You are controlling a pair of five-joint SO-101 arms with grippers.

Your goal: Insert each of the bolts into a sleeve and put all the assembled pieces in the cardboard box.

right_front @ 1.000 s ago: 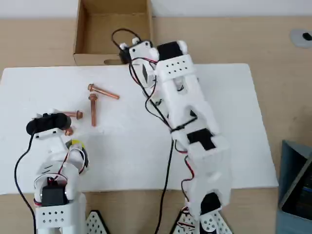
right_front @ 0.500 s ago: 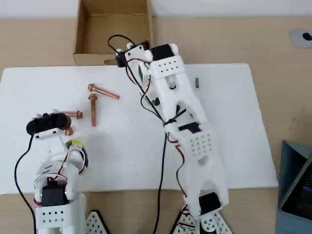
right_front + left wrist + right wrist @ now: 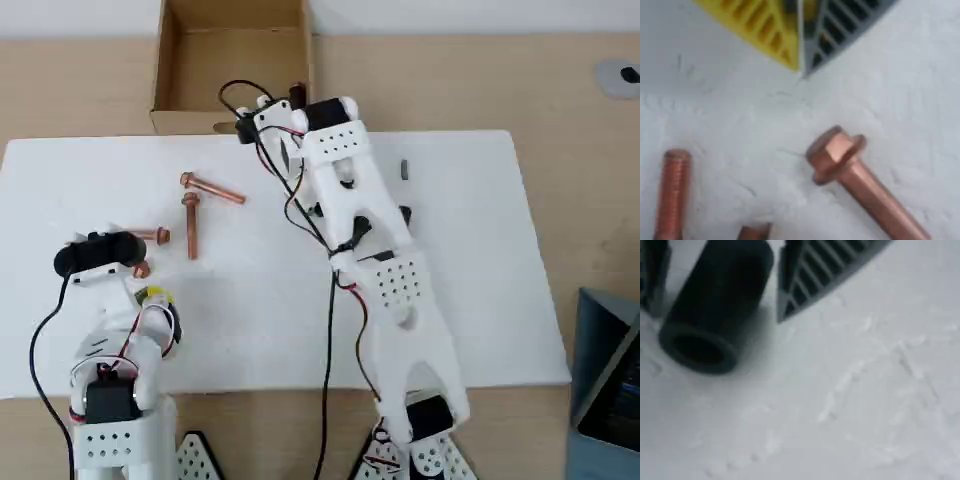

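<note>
A black sleeve [image 3: 720,290] sits between the fingers of my right gripper [image 3: 717,311], which is still open around it low over the white mat. In the high view the right arm's wrist [image 3: 298,112] is just in front of the cardboard box [image 3: 165,75]. Four copper bolts [image 3: 211,188] [image 3: 190,225] [image 3: 152,235] lie on the mat's left part. My left gripper [image 3: 801,70] is shut on nothing, its tip just short of a bolt head [image 3: 836,152]. In the high view it hangs beside a bolt [image 3: 141,268]. Another sleeve [image 3: 404,170] lies on the mat to the right.
The white mat [image 3: 480,300] covers most of the table, with the box behind its far edge. Black cables [image 3: 300,215] hang along the right arm. A grey bin [image 3: 605,380] stands at the right edge.
The right arm has swung left toward the box's front, uncovering the small sleeve on the mat's right part. The left arm and the bolts have not moved.
</note>
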